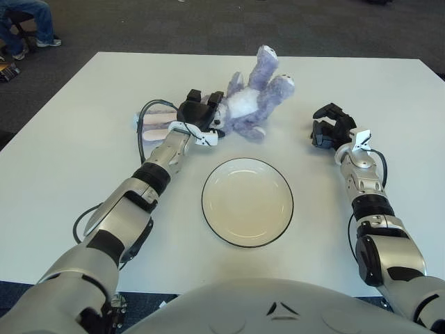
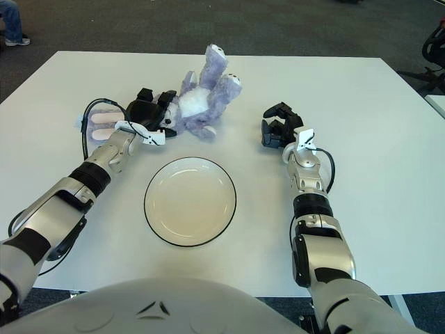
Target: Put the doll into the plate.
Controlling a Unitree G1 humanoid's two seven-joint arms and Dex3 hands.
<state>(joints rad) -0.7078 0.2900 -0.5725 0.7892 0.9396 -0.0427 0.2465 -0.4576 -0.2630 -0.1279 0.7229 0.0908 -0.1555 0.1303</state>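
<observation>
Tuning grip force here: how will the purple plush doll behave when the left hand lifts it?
The doll looks like fluffy stuffed fabric, so probably light and squashy. Its limbs splay loosely, so they will likely flop and dangle. The left hand sits at its head end, so the body may sag below.

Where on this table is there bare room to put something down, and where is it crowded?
Free: the near-left table beside the left arm, the strip between plate and right hand, and the far-right corner. Crowded: the far middle, where the left hand meets the doll, just beyond the plate.
</observation>
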